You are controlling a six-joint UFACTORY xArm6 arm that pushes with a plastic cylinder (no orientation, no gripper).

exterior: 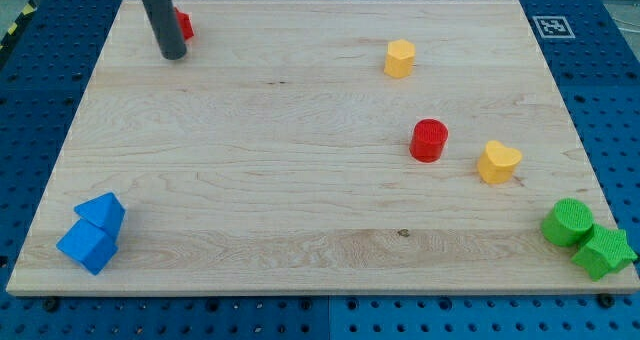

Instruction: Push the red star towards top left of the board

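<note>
Far-left corner of the board [300,180]: my tip [173,53] rests just left of the red star [184,24], hiding most of it; its pointing direction cannot be told. The rod holds nothing.

- My tip [172,53] sits near the top left corner of the board [280,180], which lies on the blue desk [30,130].
- The red star [183,24] is just beside my tip, on its upper right; the rod hides most of it, so I cannot tell if they touch.
- A yellow block [400,58] stands toward the view's top, right of centre.
- A red cylinder [429,140] stands near a yellow heart [498,162], apart from it.
- At the bottom left, two blue blocks [93,234] touch each other.
- At the bottom right, a green cylinder [568,223] touches a green star [603,251].
- A black and white marker [551,26] is at the top right corner.
</note>
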